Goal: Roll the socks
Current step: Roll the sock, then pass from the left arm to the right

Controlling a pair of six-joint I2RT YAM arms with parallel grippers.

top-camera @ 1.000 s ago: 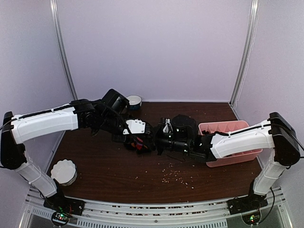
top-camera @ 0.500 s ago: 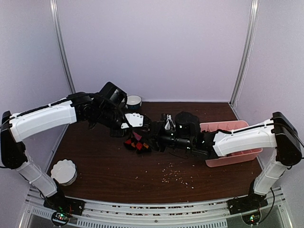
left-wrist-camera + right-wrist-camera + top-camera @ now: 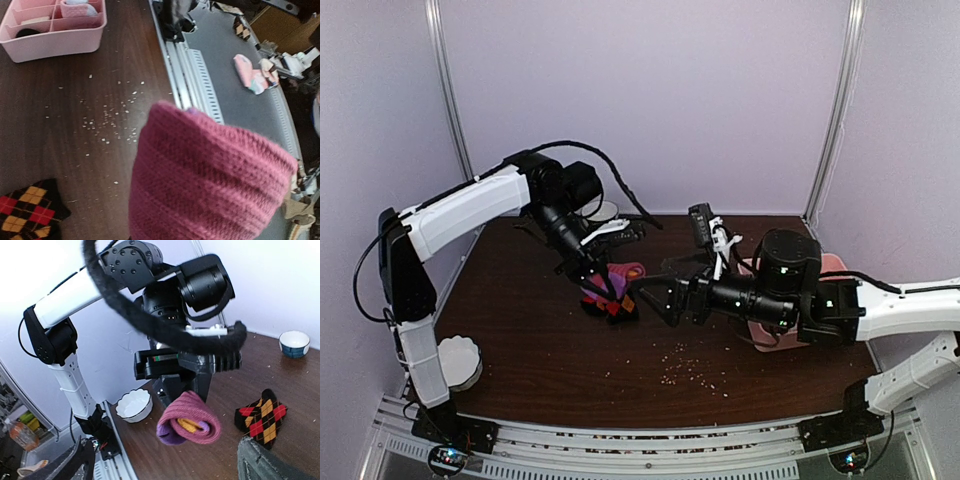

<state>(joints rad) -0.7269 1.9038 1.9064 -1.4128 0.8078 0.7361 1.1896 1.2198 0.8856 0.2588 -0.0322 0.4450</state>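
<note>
- Sock, purple-magenta (image 3: 189,422): rolled into a loose bundle with an orange end showing in the middle of the roll. It hangs from the left tool, clear of the bench as far as the right wrist view shows. In the left wrist view its ribbed knit fills the foreground.
- Sock, argyle (image 3: 610,305): black with red, orange and yellow diamonds. It lies on the bench near the middle, under and just beside the hanging purple-magenta sock, with no tool on it.
- Left tool (image 3: 184,390): raised above the bench on a high-arched arm and clamped together on the top of the purple-magenta sock. Its own fingertips are hidden by the fabric.
- Right tool (image 3: 650,303): fingers spread wide apart with nothing between them, pointing toward the two socks and near the purple-magenta sock.
- Bench (image 3: 520,330): dark brown wood grain.
- Pink tray (image 3: 55,40): divided into compartments, on the right side of the bench and partly covered by the right arm in the top view. A pale pink bundle (image 3: 77,9) sits in one compartment.
- White bowl (image 3: 455,362): scalloped rim, at the near left of the bench.
- Blue-rimmed bowl (image 3: 294,342): at the far edge of the bench, by the back wall.
- Crumbs (image 3: 685,368): pale specks scattered on the bench, nearer than the socks.
</note>
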